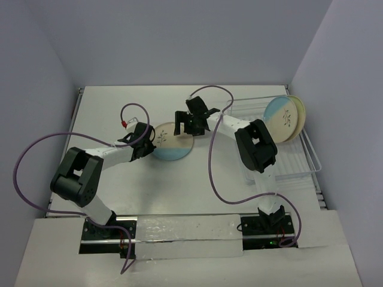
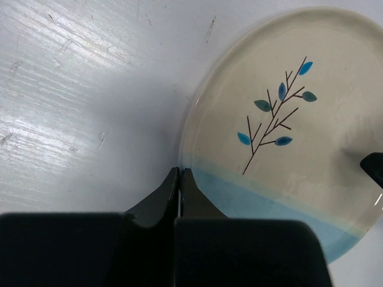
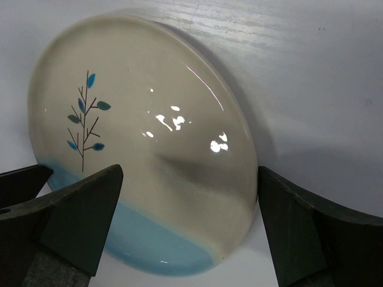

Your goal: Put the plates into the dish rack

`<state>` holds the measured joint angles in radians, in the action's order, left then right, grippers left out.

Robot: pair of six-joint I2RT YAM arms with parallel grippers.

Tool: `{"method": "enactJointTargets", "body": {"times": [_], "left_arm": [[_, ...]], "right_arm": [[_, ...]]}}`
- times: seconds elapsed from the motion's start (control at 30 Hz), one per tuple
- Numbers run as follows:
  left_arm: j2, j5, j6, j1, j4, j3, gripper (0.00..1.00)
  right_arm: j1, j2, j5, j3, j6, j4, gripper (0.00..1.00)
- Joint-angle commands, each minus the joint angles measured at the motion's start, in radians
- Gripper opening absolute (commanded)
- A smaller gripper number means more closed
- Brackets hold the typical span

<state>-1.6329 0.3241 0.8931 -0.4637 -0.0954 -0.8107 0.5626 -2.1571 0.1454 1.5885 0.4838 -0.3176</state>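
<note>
A cream plate point(image 1: 173, 143) with a light blue part and a sprig motif lies on the table between my two grippers. My left gripper point(image 1: 145, 141) is shut, and its tips point(image 2: 180, 171) pinch the rim of this plate point(image 2: 281, 119) and hold it. My right gripper point(image 1: 187, 124) stands open at the opposite side. Its fingers point(image 3: 90, 215) straddle the rim of the plate point(image 3: 149, 137), which looks tilted there with a shadow behind it. Two more plates point(image 1: 285, 117) stand on edge in the clear dish rack point(image 1: 299, 158) at the right.
The rack runs along the right wall, its nearer half holding only tines. White walls close the table on three sides. Purple cables loop from both arms, one point(image 1: 212, 173) over the table in front of the plate.
</note>
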Motion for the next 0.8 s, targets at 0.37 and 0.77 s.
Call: {"method": "enactJointTargets", "body": {"times": [0.37,0.77], "left_arm": [[-0.031,-0.034,-0.024,-0.016,-0.034,0.008,0.00],[-0.050,-0.056,-0.027,-0.018,-0.015,0.005,0.00]], "right_arm": [[0.036,0.098,0.270,-0.043,-0.063,0.075,0.91],[0.034,0.171,0.437,-0.067,-0.009,0.197,0.65]]}}
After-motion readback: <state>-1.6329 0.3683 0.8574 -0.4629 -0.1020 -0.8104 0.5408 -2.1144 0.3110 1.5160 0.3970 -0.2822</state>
